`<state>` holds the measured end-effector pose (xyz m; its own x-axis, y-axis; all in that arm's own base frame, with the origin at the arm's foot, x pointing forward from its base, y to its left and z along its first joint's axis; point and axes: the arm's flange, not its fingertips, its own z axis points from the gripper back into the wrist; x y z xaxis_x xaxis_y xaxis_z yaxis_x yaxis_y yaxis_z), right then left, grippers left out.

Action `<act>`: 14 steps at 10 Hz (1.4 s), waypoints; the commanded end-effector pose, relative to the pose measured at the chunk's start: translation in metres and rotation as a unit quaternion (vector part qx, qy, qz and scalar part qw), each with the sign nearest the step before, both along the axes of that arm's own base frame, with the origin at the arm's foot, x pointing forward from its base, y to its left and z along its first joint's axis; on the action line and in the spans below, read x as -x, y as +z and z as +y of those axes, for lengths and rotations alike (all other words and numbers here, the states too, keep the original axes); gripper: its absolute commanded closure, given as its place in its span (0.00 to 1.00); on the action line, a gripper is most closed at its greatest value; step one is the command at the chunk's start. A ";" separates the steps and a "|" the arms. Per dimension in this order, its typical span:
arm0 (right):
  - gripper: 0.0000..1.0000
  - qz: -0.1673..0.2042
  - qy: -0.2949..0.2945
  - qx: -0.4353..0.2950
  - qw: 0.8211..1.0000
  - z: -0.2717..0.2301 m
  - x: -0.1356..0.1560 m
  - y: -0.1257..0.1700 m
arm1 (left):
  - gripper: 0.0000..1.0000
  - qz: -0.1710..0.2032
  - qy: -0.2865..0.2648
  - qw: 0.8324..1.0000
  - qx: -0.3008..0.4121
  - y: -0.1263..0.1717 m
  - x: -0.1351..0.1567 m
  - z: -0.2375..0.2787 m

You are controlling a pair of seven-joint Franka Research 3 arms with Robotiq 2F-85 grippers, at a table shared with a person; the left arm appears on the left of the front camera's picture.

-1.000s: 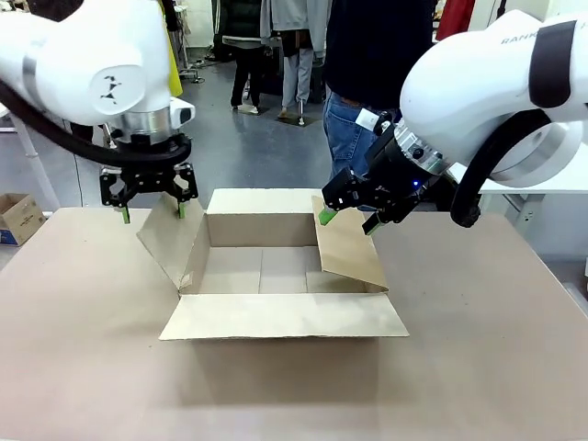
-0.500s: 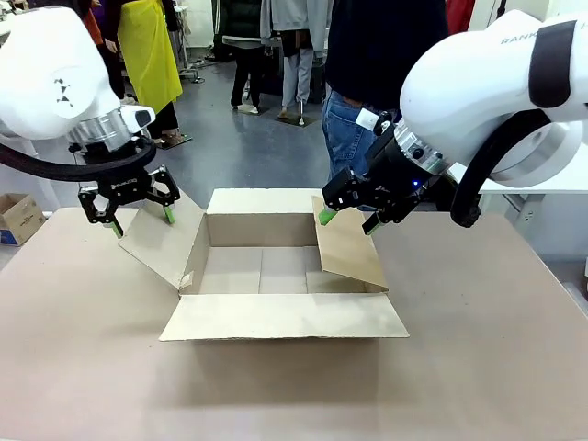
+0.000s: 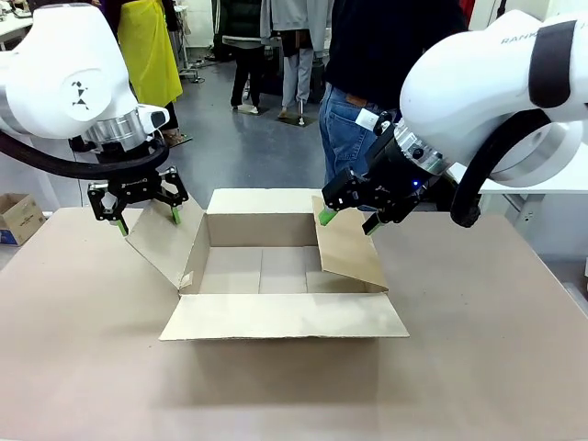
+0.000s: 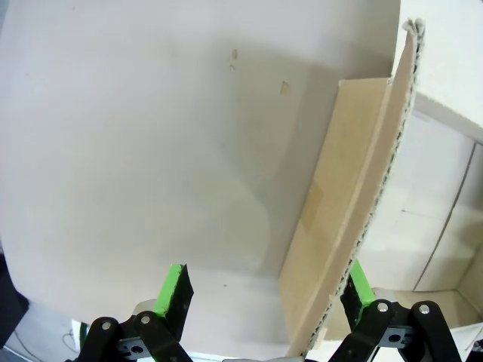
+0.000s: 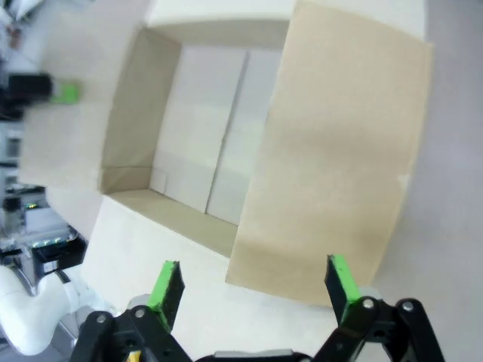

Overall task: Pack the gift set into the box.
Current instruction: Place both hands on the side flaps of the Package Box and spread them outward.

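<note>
Box, brown corrugated card, rect.; L end effector straddles flap edge.

The right arm reads partly "RANK".

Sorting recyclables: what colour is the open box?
Plain brown; the box shows best in front view.

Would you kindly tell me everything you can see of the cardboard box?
The box is a shallow, rectangular carton of brown corrugated cardboard, resting open on the table. It holds nothing; seams cross its floor. The near flap lies flat on the table, the far flap is open too, and the left flap slants outward, the right flap inward. The open left gripper straddles the left flap's edge; the open right gripper hovers above the right one.
</note>
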<state>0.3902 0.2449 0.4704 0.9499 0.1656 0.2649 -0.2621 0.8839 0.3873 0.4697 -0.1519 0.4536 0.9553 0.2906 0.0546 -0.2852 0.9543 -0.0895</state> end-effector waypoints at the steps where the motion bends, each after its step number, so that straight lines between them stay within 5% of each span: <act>1: 0.00 0.013 0.007 0.171 0.985 0.081 -0.028 0.021 | 0.00 0.004 0.007 1.000 -0.008 0.003 -0.002 0.002; 5: 0.00 0.059 -0.154 0.293 0.942 0.131 -0.045 -0.005 | 0.00 0.004 0.007 1.000 -0.008 0.003 -0.002 0.002; 10: 0.00 0.072 -0.206 0.341 0.915 0.126 -0.075 -0.050 | 0.00 0.004 0.007 1.000 -0.008 0.003 -0.002 0.002; 14: 0.00 0.047 -0.250 0.353 0.900 0.096 -0.072 -0.048 | 0.00 0.004 0.007 1.000 -0.008 0.003 -0.002 0.002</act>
